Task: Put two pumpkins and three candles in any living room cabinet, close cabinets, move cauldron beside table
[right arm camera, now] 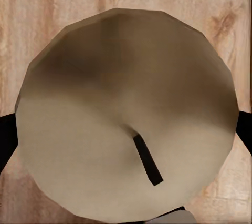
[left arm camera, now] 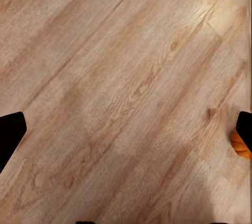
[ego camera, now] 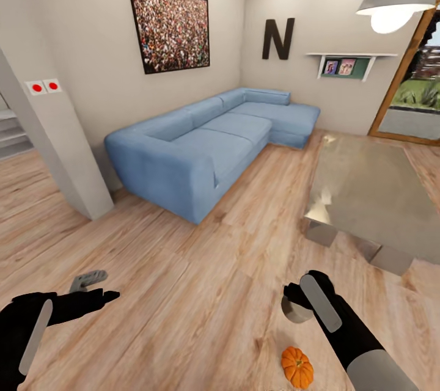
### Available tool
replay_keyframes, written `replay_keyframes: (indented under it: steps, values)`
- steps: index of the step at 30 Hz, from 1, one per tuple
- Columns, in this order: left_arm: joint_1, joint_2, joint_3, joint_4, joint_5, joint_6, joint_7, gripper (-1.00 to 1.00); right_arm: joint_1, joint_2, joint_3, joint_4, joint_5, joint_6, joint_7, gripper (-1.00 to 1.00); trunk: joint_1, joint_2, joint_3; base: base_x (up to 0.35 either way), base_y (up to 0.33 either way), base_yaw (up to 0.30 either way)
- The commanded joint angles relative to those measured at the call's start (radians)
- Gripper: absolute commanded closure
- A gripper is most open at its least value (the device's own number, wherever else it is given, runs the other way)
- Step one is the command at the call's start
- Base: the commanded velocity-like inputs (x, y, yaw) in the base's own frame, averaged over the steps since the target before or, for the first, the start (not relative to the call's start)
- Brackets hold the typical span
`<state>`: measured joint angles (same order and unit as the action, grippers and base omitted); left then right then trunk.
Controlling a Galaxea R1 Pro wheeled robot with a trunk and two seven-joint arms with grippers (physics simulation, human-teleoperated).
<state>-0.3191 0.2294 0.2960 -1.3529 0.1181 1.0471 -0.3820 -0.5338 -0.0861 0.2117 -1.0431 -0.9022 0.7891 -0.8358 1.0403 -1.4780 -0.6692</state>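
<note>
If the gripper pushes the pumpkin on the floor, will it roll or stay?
The pumpkin looks round and ribbed, so a push would probably roll it a little, unevenly. It lies on smooth wood floor, so it may also slide. Its small size suggests that it is light.

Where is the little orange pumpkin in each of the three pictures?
Head view: the pumpkin sits on the wooden floor at the bottom edge, just beside the right arm.
Left wrist view: a sliver of it peeks out at the right edge, partly behind a dark fingertip.
Right wrist view: not in it; a round candle with a black wick is in the right pincer.
Shared landmark: the wooden floor planks.
</note>
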Motion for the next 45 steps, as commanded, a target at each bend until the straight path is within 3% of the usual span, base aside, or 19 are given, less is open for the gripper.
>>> replay_keyframes:
  steps: [1, 45]
  values:
    - [0.0, 0.0, 0.0, 0.0, 0.0, 0.0, 0.0, -1.0, 0.0, 0.0, 0.0, 0.0, 0.002, 0.001, 0.0, 1.0, -0.004, 0.007, 0.004, -0.001, 0.0, -0.277]
    - [0.0, 0.001, 0.0, 0.005, -0.014, 0.0, 0.0, -1.0, 0.0, 0.011, -0.003, 0.071, 0.003, 0.001, 0.0, 1.0, -0.173, 0.315, 0.184, 0.0, 0.0, -0.258]
